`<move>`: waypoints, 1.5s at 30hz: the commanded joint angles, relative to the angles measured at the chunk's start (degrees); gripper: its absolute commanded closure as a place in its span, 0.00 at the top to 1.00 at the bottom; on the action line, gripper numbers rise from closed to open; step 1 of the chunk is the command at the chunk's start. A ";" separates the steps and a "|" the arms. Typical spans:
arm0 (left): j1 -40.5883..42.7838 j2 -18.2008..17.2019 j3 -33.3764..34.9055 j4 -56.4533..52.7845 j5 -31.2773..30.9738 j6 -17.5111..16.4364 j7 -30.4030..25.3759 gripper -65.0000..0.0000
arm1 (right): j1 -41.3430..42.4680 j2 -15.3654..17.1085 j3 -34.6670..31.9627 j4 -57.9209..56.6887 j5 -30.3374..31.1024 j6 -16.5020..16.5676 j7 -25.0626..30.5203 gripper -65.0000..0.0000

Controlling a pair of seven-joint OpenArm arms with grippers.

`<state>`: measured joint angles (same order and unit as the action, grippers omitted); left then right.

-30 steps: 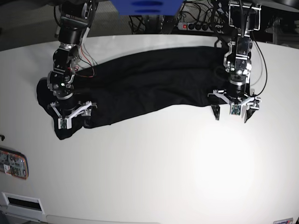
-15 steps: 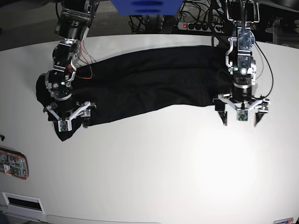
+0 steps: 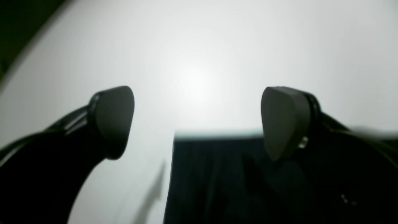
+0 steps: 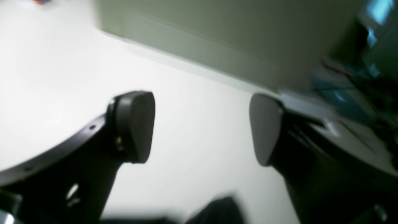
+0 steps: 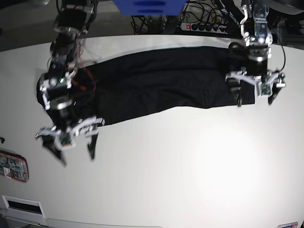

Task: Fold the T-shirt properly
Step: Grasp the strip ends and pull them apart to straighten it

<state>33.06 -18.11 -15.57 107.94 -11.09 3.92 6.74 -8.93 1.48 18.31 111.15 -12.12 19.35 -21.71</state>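
Note:
The black T-shirt (image 5: pixel 156 80) lies as a long folded band across the back of the white table (image 5: pixel 180 171). My right gripper (image 5: pixel 76 156) is open and empty, above bare table just in front of the shirt's left end. In the right wrist view its fingers (image 4: pixel 136 124) stand wide apart and a dark bit of cloth (image 4: pixel 217 211) shows at the bottom. My left gripper (image 5: pixel 255 101) is open and empty at the shirt's right end. The left wrist view shows its gripper (image 3: pixel 199 124) spread above a straight edge of the shirt (image 3: pixel 217 180).
An orange-red device (image 5: pixel 13 167) lies at the table's left edge. A blue box (image 5: pixel 148 6), a power strip (image 5: pixel 204 27) and cables sit behind the table. A white vent plate (image 5: pixel 21 205) is at the front left corner.
My right gripper rose and moved forward off the shirt's left end, high above bare table. My left gripper rose almost straight up. Both stayed open.

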 commanded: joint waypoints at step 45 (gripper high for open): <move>-7.52 -9.80 -5.92 -24.29 -36.07 -19.09 7.98 0.00 | -13.09 0.41 -2.88 1.07 -0.23 -0.41 10.77 0.70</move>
<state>25.67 -26.70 -20.75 83.00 -46.65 -15.11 16.21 -22.22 1.76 15.38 111.11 -13.13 19.27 -12.56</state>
